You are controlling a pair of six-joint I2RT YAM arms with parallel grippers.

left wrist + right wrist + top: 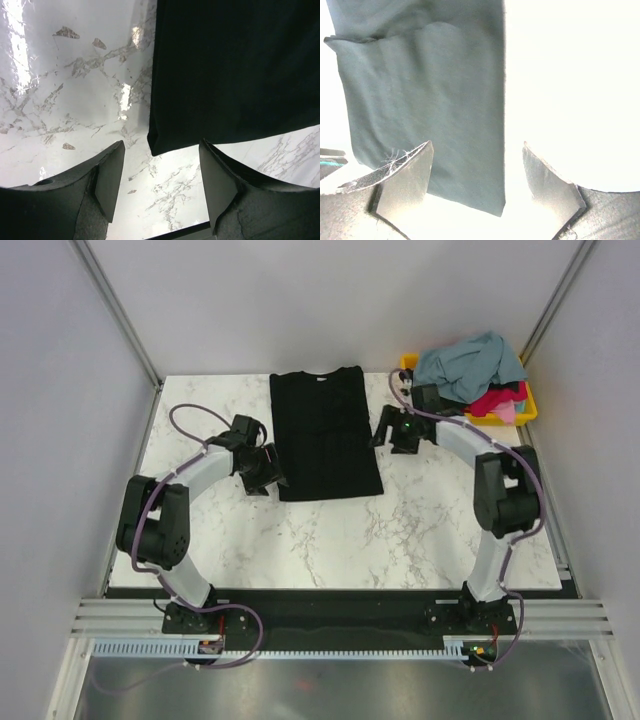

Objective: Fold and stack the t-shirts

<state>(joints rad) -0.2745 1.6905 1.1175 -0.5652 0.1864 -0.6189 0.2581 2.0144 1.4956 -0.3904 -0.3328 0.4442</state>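
Marble counter (420,530) is carrying the black t-shirt (325,435), lying as a long strip from far edge toward middle; spare shirts (465,365) are heaping in the yellow bin (528,412) at the far right corner. The left gripper (161,146) and right gripper (477,149) are flanking it, jaws apart, empty. Pinching both near corners evenly is looking wisest.

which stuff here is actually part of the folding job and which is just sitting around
Part of the job:
black t-shirt, laid flat
grey-blue t-shirt, magenta-red t-shirt and pink t-shirt, heaped together
left pincer and right pincer, both open

Just there:
yellow bin, holding the heap
marble table
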